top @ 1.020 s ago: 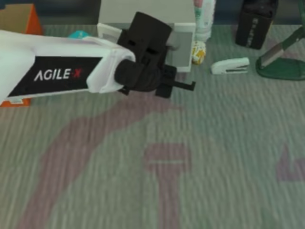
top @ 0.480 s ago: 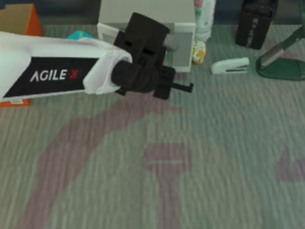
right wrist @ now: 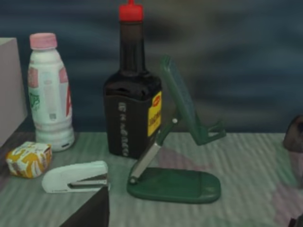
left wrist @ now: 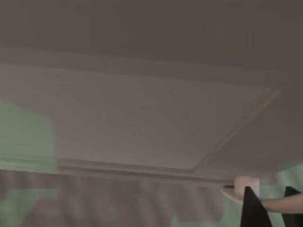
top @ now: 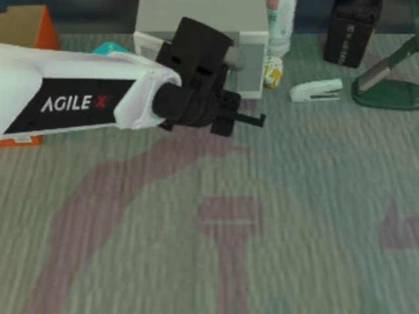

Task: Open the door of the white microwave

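The white microwave (top: 203, 19) sits at top centre of the top view, its door (top: 152, 44) still shut. The left gripper (top: 245, 118) is against the door front; its grip cannot be told. Swing the door outward along its hinge arc, without dragging the body. Count: one microwave, one stapler (top: 316, 90), two bottles.

Left arm stretched rightward across the far table, left claw (top: 252, 118) fingers slightly parted.

Top overhead, wrists low, perhaps close
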Robot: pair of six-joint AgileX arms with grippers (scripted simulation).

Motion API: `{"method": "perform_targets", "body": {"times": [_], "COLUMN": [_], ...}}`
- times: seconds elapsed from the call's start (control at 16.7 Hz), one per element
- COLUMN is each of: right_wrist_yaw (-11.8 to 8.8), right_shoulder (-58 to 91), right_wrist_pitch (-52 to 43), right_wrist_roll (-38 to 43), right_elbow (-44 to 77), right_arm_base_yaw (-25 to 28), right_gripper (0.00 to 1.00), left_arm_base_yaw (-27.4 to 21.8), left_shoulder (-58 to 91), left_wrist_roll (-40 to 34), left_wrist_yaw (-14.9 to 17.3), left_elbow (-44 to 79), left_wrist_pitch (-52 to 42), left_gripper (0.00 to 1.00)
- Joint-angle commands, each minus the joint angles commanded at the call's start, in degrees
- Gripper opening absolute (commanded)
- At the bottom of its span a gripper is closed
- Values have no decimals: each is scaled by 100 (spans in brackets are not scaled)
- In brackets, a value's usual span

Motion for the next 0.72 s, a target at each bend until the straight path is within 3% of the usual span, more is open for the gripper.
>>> {"method": "perform_targets", "body": {"times": [0.72], "right_wrist_yaw": [0], "right_shoulder": [0], "right_wrist_pitch": [0], "right_wrist_roll": [0], "right_elbow": [0], "right_arm_base_yaw": [0], "right_gripper": [100], "left_arm_base_yaw": [-42], "left_shoulder": [4], "left_wrist_roll": [-19], "left_wrist_yaw": [58], "left_elbow": [1], "left_wrist_pitch": [-1], "left_gripper": [0]}}
